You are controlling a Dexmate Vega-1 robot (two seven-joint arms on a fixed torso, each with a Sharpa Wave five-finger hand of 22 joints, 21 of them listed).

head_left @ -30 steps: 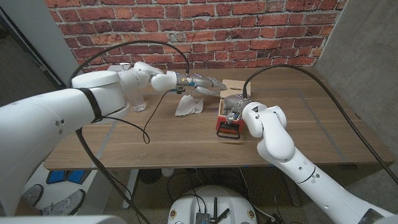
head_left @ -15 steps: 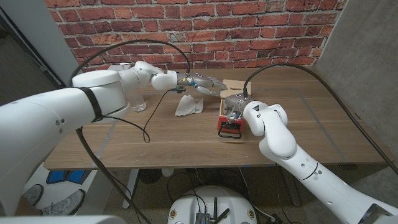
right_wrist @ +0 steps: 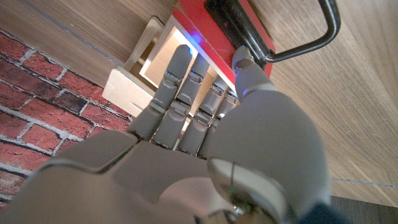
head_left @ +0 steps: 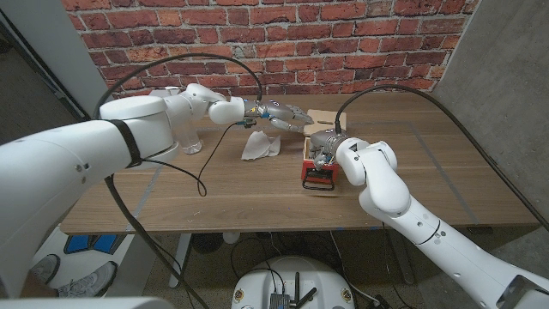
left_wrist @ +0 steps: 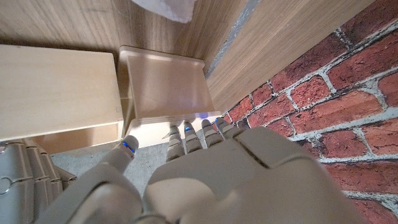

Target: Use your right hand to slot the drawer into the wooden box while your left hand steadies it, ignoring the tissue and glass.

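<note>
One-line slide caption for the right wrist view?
Right hand grips the red-fronted drawer by its front, black handle outward, its far end toward the wooden box.

Your right hand sits on the red-fronted drawer, wooden box directly behind it toward the brick wall. Left hand crowds the box's left side. Tissue and glass block the left. Bare table on your right, open.
</note>
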